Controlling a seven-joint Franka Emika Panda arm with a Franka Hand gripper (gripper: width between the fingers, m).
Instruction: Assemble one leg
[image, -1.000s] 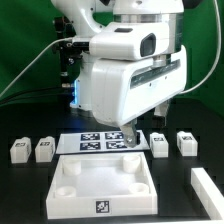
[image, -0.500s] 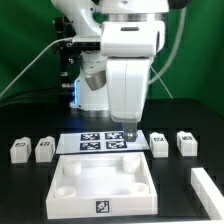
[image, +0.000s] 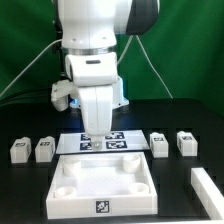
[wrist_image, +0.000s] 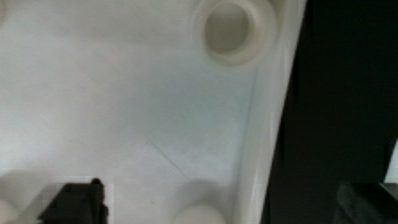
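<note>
Four small white legs with tags stand beside the plate: two at the exterior view's left (image: 17, 151) (image: 44, 149) and two at its right (image: 159, 144) (image: 187, 142). The large white plate (image: 103, 168) with round sockets lies in the middle front. My gripper (image: 95, 134) hangs over the plate's far edge, open and empty, away from every leg. In the wrist view the gripper (wrist_image: 231, 205) has dark fingertips (wrist_image: 75, 203) wide apart above the plate's surface (wrist_image: 125, 110), with sockets visible and no leg in sight.
The marker board (image: 118, 140) lies just behind the plate, partly hidden by the gripper. A long white bar (image: 208, 186) lies at the exterior view's front right. The arm's body (image: 92, 70) towers over the middle back. A green backdrop stands behind.
The arm has swung toward the exterior view's left and turned, carrying the gripper from over the marker board's right part to its left part. The gripper holds nothing throughout.
</note>
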